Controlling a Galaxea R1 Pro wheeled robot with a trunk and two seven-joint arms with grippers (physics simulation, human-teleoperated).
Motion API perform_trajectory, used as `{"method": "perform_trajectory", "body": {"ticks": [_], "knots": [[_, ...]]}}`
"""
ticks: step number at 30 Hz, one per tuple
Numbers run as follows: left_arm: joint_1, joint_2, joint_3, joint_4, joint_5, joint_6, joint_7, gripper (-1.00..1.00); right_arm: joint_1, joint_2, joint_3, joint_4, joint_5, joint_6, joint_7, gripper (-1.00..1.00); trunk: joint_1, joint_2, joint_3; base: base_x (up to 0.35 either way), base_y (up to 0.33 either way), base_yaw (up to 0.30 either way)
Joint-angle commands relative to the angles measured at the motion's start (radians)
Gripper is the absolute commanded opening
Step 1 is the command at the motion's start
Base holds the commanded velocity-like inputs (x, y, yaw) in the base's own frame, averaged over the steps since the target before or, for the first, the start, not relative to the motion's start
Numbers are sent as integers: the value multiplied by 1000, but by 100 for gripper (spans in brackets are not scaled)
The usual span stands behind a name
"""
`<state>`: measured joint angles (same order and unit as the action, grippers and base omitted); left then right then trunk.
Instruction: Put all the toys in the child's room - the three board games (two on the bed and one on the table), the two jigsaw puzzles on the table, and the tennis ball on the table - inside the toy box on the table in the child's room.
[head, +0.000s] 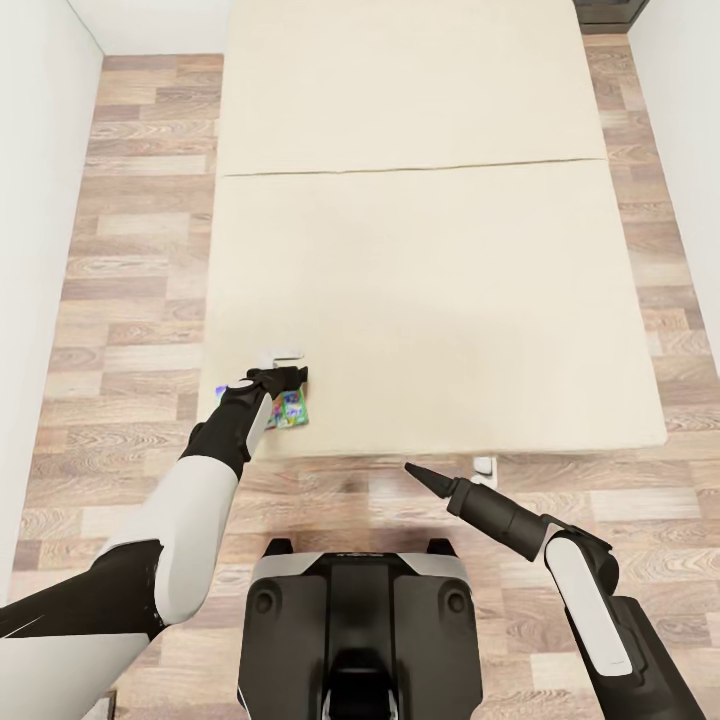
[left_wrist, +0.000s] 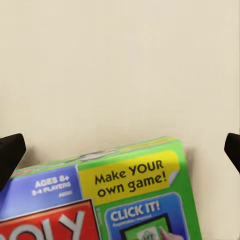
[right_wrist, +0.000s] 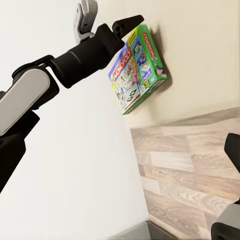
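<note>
my left gripper (head: 285, 377) hangs spread wide over the monopoly box (head: 288, 410), fingers clear of it; box lies flat at the bed's (head: 430, 300) near left corner. right gripper (head: 412, 469) off the near edge over the floor (head: 130, 300), spread wide open

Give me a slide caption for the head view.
Left gripper poised over the Monopoly box at the bed's near corner; right gripper hangs idle above the floor.
</note>
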<state>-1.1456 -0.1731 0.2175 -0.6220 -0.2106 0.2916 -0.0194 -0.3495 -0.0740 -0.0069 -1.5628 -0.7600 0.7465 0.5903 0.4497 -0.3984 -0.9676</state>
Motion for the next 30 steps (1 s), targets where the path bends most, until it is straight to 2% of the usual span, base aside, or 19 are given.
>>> {"method": "perform_trajectory", "body": {"ticks": [1, 14, 30], "knots": [[0, -1, 5, -1, -9, 4, -2, 100, 0, 0, -1, 0, -4, 6, 0, 100, 0, -2, -1, -93, 0, 0], [0, -1, 5, 4, -10, 3, -2, 100, 0, 0, -1, 0, -4, 5, 0, 100, 0, -2, -1, -112, -17, 0], [0, -1, 5, 5, -9, -2, -1, 100, 0, 0, -1, 0, -4, 6, -8, 100, 0, -2, -1, -38, -2, 0]]}}
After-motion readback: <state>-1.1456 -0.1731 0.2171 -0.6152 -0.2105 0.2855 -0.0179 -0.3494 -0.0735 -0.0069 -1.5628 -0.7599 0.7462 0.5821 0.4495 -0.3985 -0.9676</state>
